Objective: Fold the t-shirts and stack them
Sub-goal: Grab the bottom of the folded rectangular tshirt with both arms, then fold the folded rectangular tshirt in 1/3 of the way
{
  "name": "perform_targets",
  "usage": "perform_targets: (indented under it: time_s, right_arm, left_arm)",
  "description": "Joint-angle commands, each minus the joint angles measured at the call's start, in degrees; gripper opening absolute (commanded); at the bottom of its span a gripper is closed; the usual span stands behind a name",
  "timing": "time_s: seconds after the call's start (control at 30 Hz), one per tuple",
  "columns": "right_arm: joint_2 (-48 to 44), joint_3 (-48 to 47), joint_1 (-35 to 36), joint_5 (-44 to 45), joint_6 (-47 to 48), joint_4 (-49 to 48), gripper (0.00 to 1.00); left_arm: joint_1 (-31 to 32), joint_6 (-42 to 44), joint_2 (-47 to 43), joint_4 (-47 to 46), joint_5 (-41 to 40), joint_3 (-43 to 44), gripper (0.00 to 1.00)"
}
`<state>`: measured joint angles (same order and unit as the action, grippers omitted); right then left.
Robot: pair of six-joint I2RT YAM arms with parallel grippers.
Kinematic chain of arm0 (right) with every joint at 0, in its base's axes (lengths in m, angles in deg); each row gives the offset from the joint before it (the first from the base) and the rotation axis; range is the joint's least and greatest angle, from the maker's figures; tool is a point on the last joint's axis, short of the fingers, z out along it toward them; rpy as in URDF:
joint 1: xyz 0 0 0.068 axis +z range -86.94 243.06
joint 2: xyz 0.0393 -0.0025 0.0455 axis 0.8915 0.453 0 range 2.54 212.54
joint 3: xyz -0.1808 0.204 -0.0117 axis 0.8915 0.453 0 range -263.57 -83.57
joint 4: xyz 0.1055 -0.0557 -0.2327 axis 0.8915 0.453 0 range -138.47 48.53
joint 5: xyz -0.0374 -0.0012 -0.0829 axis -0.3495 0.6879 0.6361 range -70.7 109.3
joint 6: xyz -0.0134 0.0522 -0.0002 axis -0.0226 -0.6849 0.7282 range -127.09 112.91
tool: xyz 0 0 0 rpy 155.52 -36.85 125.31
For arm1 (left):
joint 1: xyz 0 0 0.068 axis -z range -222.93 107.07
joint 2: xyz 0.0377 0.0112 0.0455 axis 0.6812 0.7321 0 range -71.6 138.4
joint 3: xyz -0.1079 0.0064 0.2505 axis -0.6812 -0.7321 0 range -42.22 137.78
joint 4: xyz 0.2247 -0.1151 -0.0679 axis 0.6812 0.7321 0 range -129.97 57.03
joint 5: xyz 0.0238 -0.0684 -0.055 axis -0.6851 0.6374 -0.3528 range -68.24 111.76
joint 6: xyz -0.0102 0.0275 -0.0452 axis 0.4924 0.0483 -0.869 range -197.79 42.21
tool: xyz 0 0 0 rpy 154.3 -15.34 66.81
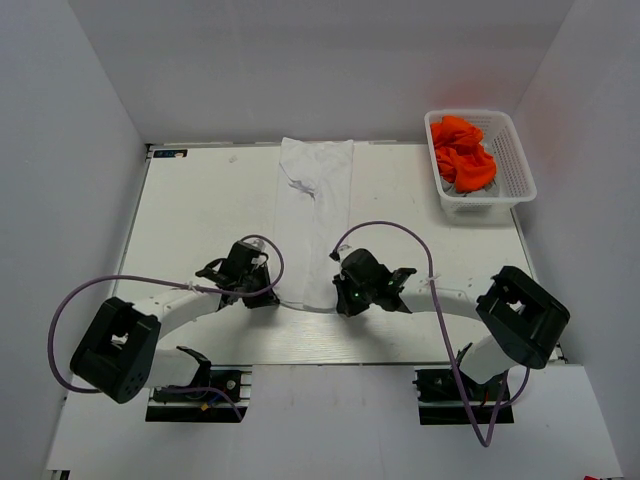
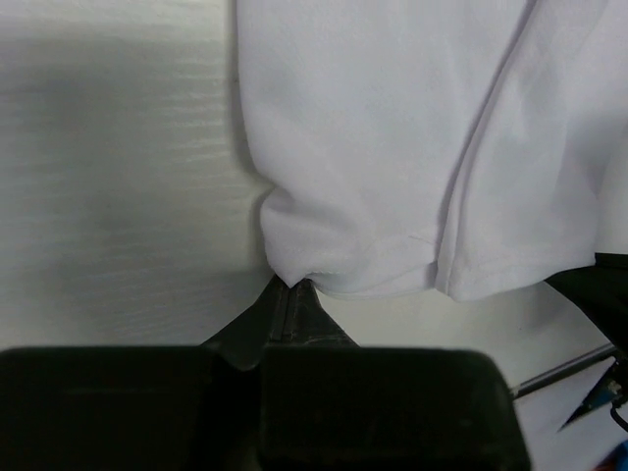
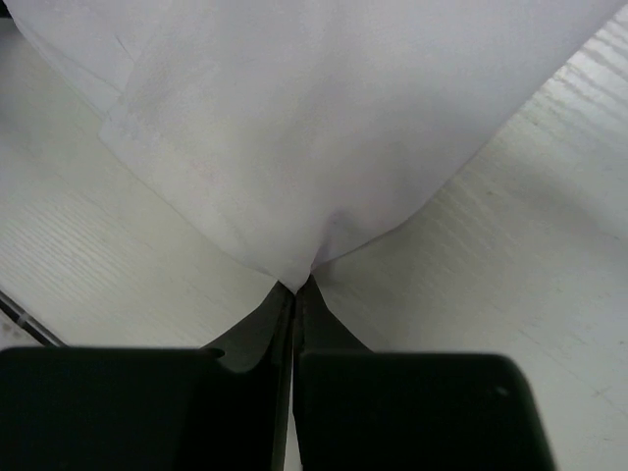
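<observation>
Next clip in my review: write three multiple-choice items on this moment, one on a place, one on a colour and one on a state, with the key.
1. Where does the basket stand?
A. at the far right of the table
B. at the near left corner
C. between the two arm bases

2. What colour are the heaped t-shirts inside it?
A. blue
B. orange
C. green

3. How does the left pincer stand?
A. wide open in the air
B. shut on a near corner of the white t-shirt
C. resting in the basket

Key:
1 A: the top view shows it by the far right edge.
2 B: bright orange cloth fills it.
3 B: in the left wrist view its fingers meet on the hem's corner.
</observation>
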<state>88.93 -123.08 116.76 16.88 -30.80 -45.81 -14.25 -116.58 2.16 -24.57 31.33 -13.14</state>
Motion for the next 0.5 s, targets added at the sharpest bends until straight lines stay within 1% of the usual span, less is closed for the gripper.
perform_targets:
  time_s: [0.0,0.13,0.17,0.27,0.33,0.37,0.43,0.47]
  right_arm:
    - [-1.74,-1.36,0.01,4.41,0.76,-1.95,0.00]
    - [-4.03,-3.55,-0.08,7.94,2.96,-1.95,0.00]
    - [-4.47,-3.91,-0.08,9.95,3.22,-1.95,0.00]
    - [-4.22,-6.37,-0.87,13.21,4.80,-3.71,0.00]
    - [-3.08,-9.34,-1.66,16.47,5.59,-3.71,0.00]
    - [-2.81,-10.32,-2.44,18.57,6.38,-3.71,0.00]
    - [-0.18,-14.61,-4.46,19.55,8.14,-3.27,0.00]
    - [0.44,-15.59,-4.91,19.64,9.10,-3.44,0.00]
  left_arm:
    - [0.14,2.05,-1.24,-1.06,-3.59,1.86,0.00]
    - [0.14,1.52,-5.46,-3.71,-4.19,3.26,0.00]
    - [0.14,1.52,-6.25,-4.32,-4.81,4.31,0.00]
    - [0.14,1.52,-6.26,-6.07,-7.53,6.33,0.00]
    - [0.14,1.52,-4.16,-8.10,-9.73,8.09,0.00]
    - [0.14,2.13,-3.19,-8.10,-10.43,10.53,0.00]
    - [-0.56,2.13,-0.82,-8.72,-12.28,13.79,0.00]
    - [-0.56,2.13,1.80,-8.72,-13.94,17.46,0.00]
